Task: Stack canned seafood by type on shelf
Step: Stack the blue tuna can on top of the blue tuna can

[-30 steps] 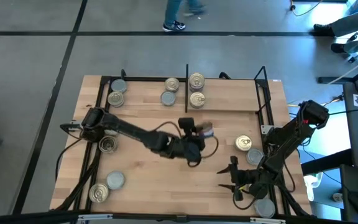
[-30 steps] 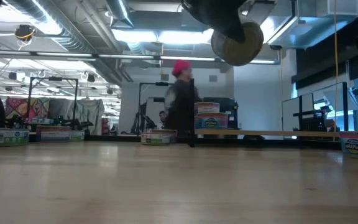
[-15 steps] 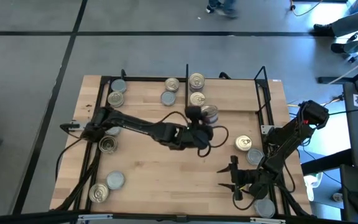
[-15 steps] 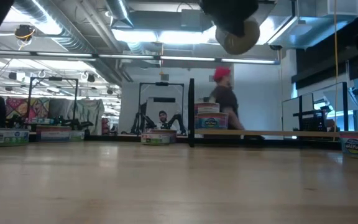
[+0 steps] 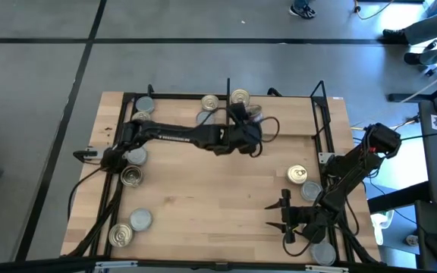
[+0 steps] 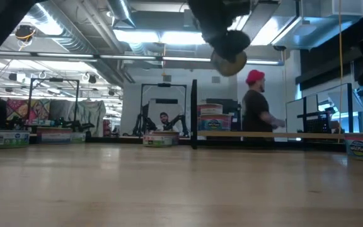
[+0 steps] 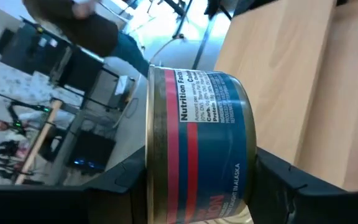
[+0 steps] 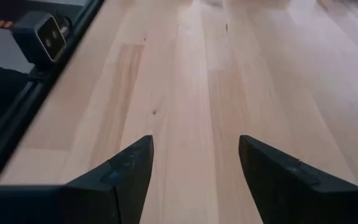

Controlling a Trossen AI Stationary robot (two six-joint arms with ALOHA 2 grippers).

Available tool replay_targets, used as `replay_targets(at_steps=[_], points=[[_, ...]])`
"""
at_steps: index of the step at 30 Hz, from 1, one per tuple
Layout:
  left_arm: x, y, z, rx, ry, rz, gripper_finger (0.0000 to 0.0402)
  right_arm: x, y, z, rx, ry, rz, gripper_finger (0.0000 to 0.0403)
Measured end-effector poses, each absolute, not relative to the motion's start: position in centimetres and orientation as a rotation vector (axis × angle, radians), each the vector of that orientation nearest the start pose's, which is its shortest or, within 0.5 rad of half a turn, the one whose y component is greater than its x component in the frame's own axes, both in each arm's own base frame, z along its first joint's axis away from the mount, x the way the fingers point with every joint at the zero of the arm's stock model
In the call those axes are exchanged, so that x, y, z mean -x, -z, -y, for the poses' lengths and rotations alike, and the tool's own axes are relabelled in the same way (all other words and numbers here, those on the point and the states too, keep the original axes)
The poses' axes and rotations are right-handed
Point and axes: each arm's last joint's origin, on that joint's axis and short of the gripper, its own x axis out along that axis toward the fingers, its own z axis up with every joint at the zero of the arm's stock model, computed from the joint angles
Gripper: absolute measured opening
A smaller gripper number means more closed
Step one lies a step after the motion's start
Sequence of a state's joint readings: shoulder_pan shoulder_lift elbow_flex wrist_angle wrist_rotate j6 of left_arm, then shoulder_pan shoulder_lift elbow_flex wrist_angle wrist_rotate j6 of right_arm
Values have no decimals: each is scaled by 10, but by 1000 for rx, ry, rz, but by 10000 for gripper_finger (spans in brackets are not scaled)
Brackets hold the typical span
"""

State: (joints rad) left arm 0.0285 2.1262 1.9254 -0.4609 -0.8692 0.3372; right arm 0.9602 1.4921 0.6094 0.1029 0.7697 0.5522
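My left gripper [image 5: 247, 125] reaches over the shelf [image 5: 290, 129] at the table's far edge, just right of the black divider [image 5: 228, 91], and is shut on a tin [image 7: 197, 130] with a blue and red label. In the low view this tin [image 6: 229, 62] hangs in the air as a pale gold disc. More tins stand in the shelf's left bay [image 5: 209, 102] and by the divider [image 5: 240, 96], where the low view shows a stack [image 6: 210, 120]. My right gripper [image 5: 281, 217] waits open over the table's near right part. My left gripper pinches the tin between its two fingers, one finger [image 7: 126, 180] at one rimmed end [image 7: 153, 155] and the other finger [image 7: 291, 183] at the opposite end. The tin is on edge, one flat face toward the near edge, lifted clear above the shelf.
Loose tins lie on the tabletop: two near my right arm [image 5: 297, 175] [image 5: 310, 191], one at the near right corner [image 5: 323, 254], others along the left side [image 5: 131, 176] [image 5: 140, 220] [image 5: 120, 236]. A person [image 6: 257, 107] stands beyond the far edge.
My left gripper has carried the tin from above the table's middle toward the far edge, ending over the shelf beside the divider; the tin has stayed lifted and held throughout. A person behind the table has walked to the right.
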Motion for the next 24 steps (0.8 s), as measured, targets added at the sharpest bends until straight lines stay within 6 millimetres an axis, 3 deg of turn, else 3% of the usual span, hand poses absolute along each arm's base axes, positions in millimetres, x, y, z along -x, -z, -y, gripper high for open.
replay_targets(at_steps=[14, 24], points=[[-474, -238, -64, -564, -741, -843, 193, -173, -146, -203, 64, -15, -542, 236], [-469, -216, -70, -711, -652, -937, 194, -173, -146, -204, 65, -14, -541, 236]])
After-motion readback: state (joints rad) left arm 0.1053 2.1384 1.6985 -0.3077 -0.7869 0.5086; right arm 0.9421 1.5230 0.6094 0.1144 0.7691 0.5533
